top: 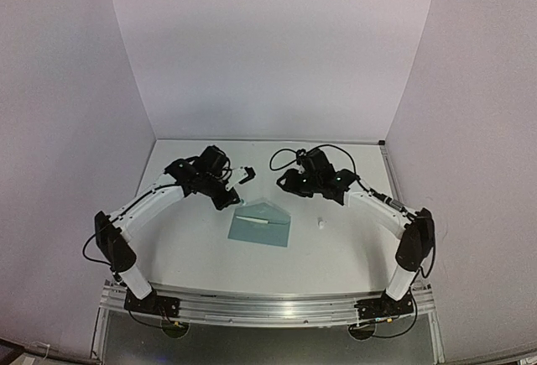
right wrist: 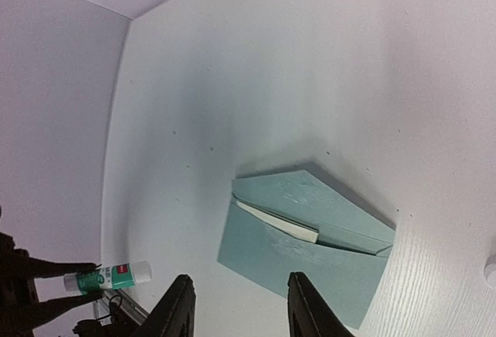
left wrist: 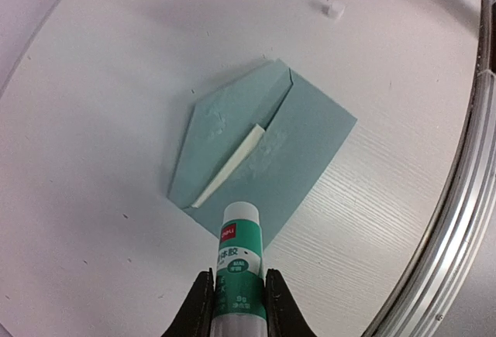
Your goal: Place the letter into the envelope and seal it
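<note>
Glue stick [left wrist: 240,256] in clenched left end effector [left wrist: 238,281]; right end effector [right wrist: 240,281] released; flat teal envelope [left wrist: 310,151].

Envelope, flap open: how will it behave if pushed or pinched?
Likely light and slides easily: the envelope lies flat on the smooth table. Probably floppy; its thin open flap may buckle. The letter pokes out and could shift.
</note>
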Action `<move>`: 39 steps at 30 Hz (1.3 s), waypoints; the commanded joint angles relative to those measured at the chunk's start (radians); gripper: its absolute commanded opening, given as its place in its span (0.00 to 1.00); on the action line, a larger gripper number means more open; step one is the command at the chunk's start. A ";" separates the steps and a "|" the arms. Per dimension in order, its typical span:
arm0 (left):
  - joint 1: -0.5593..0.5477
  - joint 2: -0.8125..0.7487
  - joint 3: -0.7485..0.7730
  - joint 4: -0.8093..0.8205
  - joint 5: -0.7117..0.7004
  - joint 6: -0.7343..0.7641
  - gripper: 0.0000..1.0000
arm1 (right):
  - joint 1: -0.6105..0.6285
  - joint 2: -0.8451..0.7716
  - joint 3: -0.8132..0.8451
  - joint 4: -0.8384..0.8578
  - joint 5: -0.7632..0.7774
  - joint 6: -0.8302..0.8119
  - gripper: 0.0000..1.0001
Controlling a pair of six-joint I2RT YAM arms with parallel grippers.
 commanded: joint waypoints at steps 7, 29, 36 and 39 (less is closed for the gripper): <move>-0.097 0.291 0.180 -0.080 -0.138 -0.267 0.00 | 0.007 0.214 0.028 -0.113 -0.063 0.106 0.07; -0.176 0.524 0.261 0.028 -0.240 -0.396 0.00 | 0.007 0.352 -0.191 0.107 -0.211 0.243 0.00; -0.191 0.582 0.334 -0.066 -0.270 -0.342 0.00 | 0.010 0.358 -0.227 0.103 -0.165 0.227 0.00; -0.202 0.607 0.364 -0.138 -0.271 -0.302 0.00 | 0.010 0.362 -0.229 0.100 -0.163 0.217 0.00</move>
